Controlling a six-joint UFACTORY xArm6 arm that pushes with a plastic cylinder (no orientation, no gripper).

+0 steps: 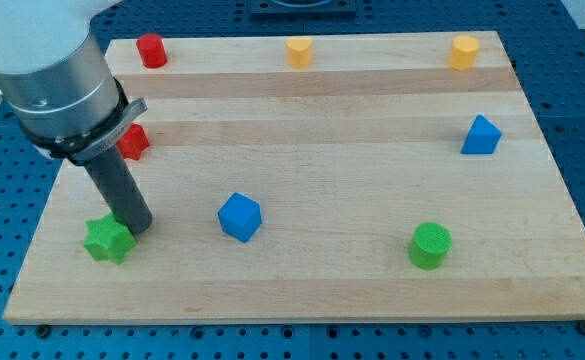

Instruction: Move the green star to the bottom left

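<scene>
The green star (pixel 107 240) lies on the wooden board (pixel 312 290) near the view's bottom left. My tip (pixel 136 226) rests on the board just at the star's upper right, touching or almost touching it. The dark rod rises up and left to the arm's grey body, which hides part of the board's left side.
A blue cube (pixel 239 216) lies right of my tip. A green cylinder (pixel 430 245) is at the bottom right. A blue block (pixel 480 135) is at the right. A red block (pixel 133 141) is partly hidden behind the arm. A red cylinder (pixel 152 50) and two yellow blocks (pixel 299 51) (pixel 463 51) line the top edge.
</scene>
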